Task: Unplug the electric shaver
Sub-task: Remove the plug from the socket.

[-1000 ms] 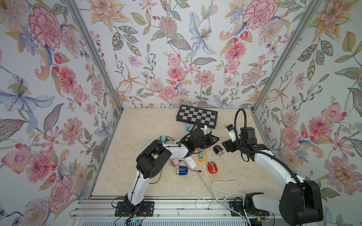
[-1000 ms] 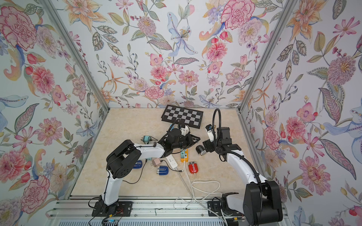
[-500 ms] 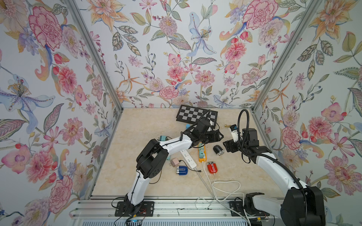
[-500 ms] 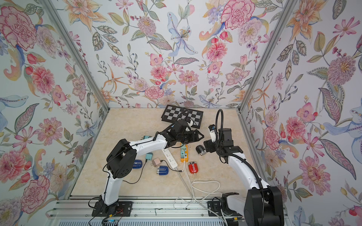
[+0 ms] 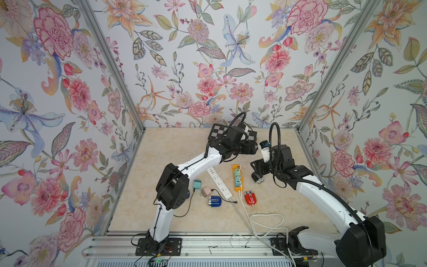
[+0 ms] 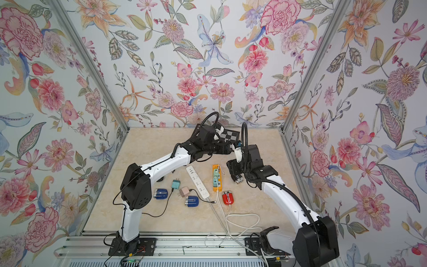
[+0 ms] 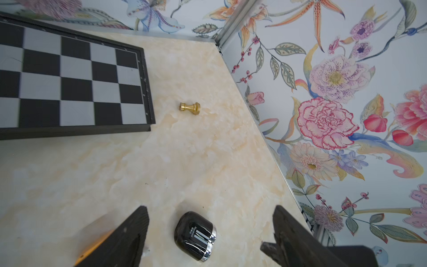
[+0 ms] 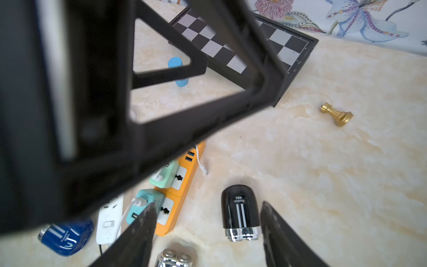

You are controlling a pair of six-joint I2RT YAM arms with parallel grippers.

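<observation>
Table, left to right in a top view: teal plug (image 5: 196, 185) and pink plug (image 5: 205, 191), both loose. Blue shaver (image 5: 215, 201), no lead in it. White power strip (image 5: 219, 182), lying slantwise. Orange power strip (image 5: 235, 167), carrying two green adapters (image 5: 237, 178). A short white cable (image 8: 204, 170) runs from the orange strip's far end, and its tip lies free on the table between the strip and the black shaver (image 8: 239, 212). Red shaver (image 5: 250, 198) lies by the strip's near end with a white lead beside it; whether the two are joined cannot be told. The black shaver lies on its side to the right of the orange strip, with nothing plugged into it. Left gripper (image 7: 210, 208): a second ago low over the strip's far end and pinched, now raised toward the chessboard (image 7: 69, 76), jaws wide apart and empty. Right gripper (image 8: 208, 204): jaws apart and empty, hanging over the black shaver, which shows between the fingers without touching them. Judgement: the cable looks pulled out, but the unplugging does not appear done yet.
</observation>
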